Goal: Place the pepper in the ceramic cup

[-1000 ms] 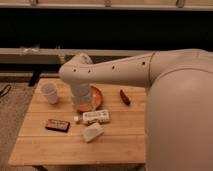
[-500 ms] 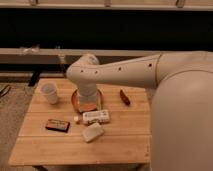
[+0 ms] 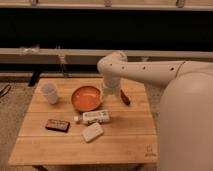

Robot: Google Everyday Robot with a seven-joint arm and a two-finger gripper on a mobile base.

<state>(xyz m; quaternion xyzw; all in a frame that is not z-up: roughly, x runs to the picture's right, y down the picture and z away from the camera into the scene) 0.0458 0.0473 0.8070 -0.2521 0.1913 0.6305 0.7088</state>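
Note:
The pepper (image 3: 125, 97), small, dark red and elongated, lies on the wooden table (image 3: 120, 140) right of the orange bowl. The whitish ceramic cup (image 3: 49, 93) stands upright at the table's left, well away from the pepper. My gripper (image 3: 111, 95) hangs from the white arm between the bowl's right rim and the pepper, just left of the pepper and well above the tabletop. The arm hides most of it.
A wide orange bowl (image 3: 86, 98) sits mid-table. In front of it lie a white bottle-like item (image 3: 95, 117), a white packet (image 3: 93, 132) and a dark rectangular box with red marks (image 3: 57, 125). The robot's white body (image 3: 187, 125) fills the right side.
The arm has swung right, off the bowl, which now shows in full. The gripper has moved from over the bowl towards the pepper.

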